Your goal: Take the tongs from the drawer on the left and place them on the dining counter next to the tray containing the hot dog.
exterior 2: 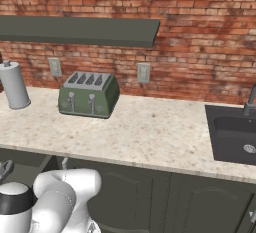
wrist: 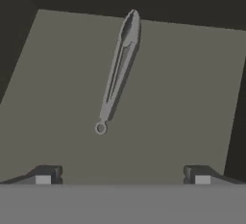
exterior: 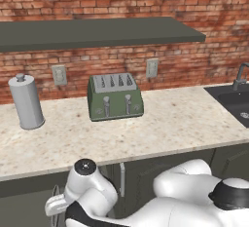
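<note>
Step in hand: you are reaching into open drawer [wrist: 192,98] for tongs [wrist: 117,71]. Jaws standing wide apart, holding nothing. Tongs lying flat on drawer floor, ahead of jaws, between them, not touching; ring end nearest. Next move, by my judgement: descending, squaring jaws across narrow arms, closing. Count: one tongs, one drawer, one toaster [exterior: 115,96].

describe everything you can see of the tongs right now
The tongs are slim, grey and metallic-looking, with two narrow arms lying closed together and a small ring at one end. They lie flat and alone on the drawer floor, which is a dull olive grey, slanted in the hand view. The open hand is above them, not touching.
</note>
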Motion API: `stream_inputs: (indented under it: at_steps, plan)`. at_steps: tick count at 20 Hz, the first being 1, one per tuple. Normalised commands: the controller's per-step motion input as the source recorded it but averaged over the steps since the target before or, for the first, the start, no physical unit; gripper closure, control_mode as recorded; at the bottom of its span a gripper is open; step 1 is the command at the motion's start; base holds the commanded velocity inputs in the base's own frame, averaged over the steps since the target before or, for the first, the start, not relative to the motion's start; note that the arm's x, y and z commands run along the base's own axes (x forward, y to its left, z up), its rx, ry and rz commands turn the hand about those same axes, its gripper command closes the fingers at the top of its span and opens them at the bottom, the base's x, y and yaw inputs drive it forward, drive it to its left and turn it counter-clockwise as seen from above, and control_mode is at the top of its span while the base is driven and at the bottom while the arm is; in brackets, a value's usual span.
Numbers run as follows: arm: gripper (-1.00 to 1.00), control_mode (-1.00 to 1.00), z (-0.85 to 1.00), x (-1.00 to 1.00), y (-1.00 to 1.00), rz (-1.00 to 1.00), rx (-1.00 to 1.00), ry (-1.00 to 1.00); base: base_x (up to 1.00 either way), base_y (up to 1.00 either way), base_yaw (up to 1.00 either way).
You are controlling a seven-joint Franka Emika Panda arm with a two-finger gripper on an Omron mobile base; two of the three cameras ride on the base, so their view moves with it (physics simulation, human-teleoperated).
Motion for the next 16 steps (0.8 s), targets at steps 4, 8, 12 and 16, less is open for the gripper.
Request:
stream_inputs:
  at_steps: [4,8,12,16]
  plan:
    - [-1.0,-1.0,-0.02,0.07,0.0,-0.12,0.0,0.09,0.0,0.0,0.0]
    - [-1.0,-1.0,-0.06,0.1,0.0,-0.09,0.0,0.08,0.0,0.0,0.0]
    - [-1.0,-1.0,-0.16,0.14,0.0,-0.07,-0.03,0.03,0.0,0.0,0.0]
    - [-1.0,-1.0,-0.18,0.12,0.0,-0.07,-0.06,0.01,0.0,0.0,0.0]
